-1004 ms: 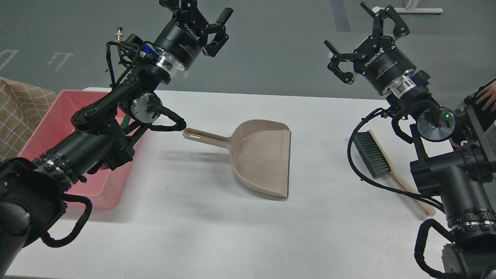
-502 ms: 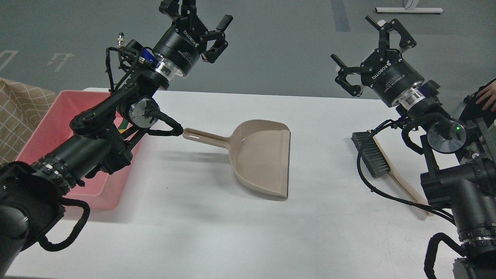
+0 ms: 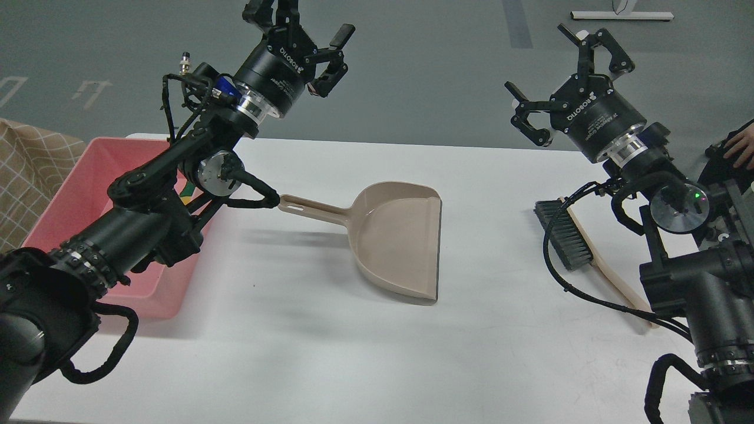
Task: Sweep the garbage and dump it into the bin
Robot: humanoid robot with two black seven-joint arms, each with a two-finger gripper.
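The pink bin (image 3: pixel 65 194) stands at the table's left edge, partly hidden by my left arm. A small yellow-green bit (image 3: pixel 187 191), perhaps the sponge, shows in it behind the arm. The bread slice is hidden. The beige dustpan (image 3: pixel 400 241) lies empty mid-table, handle pointing left. A black-bristled brush (image 3: pixel 565 235) with a beige handle lies on the table at the right. My left gripper (image 3: pixel 300 20) is open and empty, raised above the table's far edge. My right gripper (image 3: pixel 548 70) is open and empty, raised above the brush.
The white table (image 3: pixel 294 353) carries only the bin, dustpan and brush. A beige checked cloth (image 3: pixel 29 176) lies left of the bin. A person's hand (image 3: pixel 743 144) shows at the right edge.
My right arm has shifted a little to the right, its cable covering slightly more of the brush. My left gripper has sunk slightly. Both stay open; dustpan and brush have not moved.
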